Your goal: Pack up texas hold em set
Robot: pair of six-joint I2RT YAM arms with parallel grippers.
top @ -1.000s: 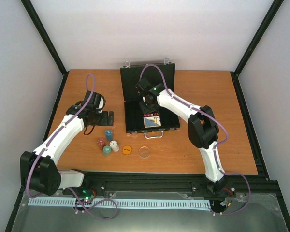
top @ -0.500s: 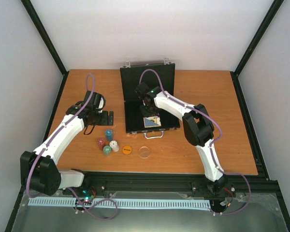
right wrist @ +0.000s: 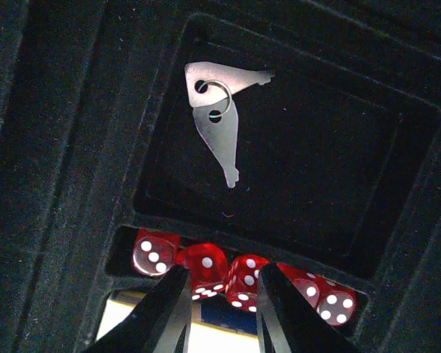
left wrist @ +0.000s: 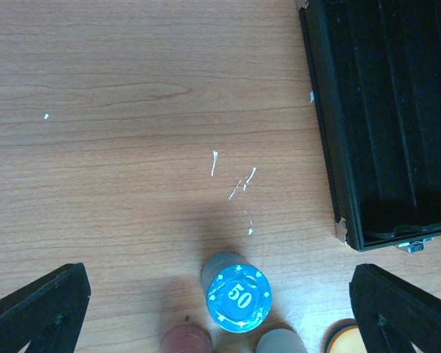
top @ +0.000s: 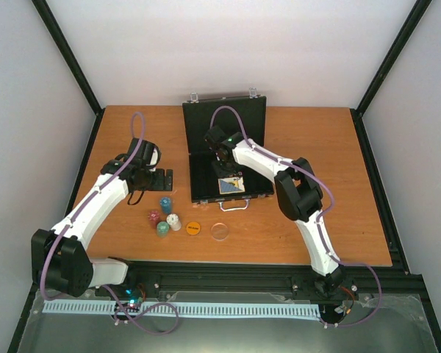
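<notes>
The black briefcase [top: 206, 184] lies open mid-table with its lid [top: 224, 118] upright. Inside lie the blue-yellow card deck [top: 231, 184] and a row of several red dice [right wrist: 153, 252]. My right gripper [right wrist: 222, 273] hangs low in the case, jaws a narrow gap apart with two tilted dice [right wrist: 235, 276] between the fingertips; whether it pinches them does not show. My left gripper [left wrist: 217, 273] stands wide open above the blue chip stack [left wrist: 239, 298], left of the case. Red [top: 154, 217], green [top: 162, 229] and white [top: 174, 221] stacks, the orange disc [top: 193, 228] and the clear disc [top: 220, 231] sit in front.
Two silver keys on a ring [right wrist: 217, 118] lie in a square recess of the case, just behind the dice slot. The case's silver handle [top: 234, 205] points toward me. A black frame rail [top: 95, 147] borders the wooden table [top: 316, 184] on the left.
The right arm's elbow swung left and the gripper moved lower inside the case. The left arm, the deck and the chips stayed put.
</notes>
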